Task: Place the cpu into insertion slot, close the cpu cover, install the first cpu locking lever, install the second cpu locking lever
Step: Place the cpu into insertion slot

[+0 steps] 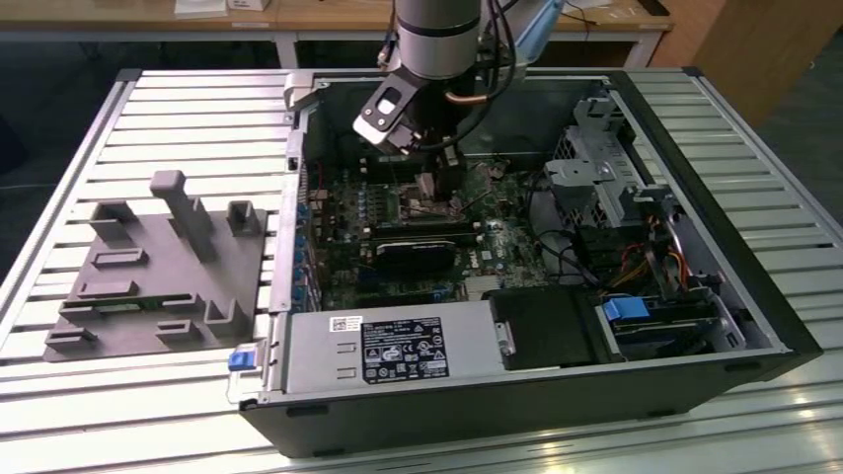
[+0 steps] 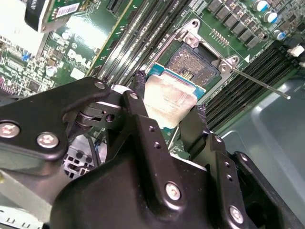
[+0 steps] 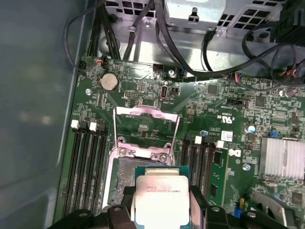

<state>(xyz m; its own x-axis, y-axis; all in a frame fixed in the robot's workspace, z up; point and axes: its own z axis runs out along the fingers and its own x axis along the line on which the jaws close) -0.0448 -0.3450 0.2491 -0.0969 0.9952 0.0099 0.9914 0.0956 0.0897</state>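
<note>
Cpu in claw over insertion slot, case on slatted table.

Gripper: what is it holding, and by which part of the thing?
The gripper holds the cpu by two opposite edges, close to the insertion slot.

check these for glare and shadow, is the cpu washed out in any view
Second wrist view: glare bleaches the top of the cpu in the gripper. First wrist view: the cpu is washed out by glare in its lower part; a pinkish sheen lies on the open cpu cover. Exterior view: bright streaks on the slatted table, dimmer inside the computer case.
</note>
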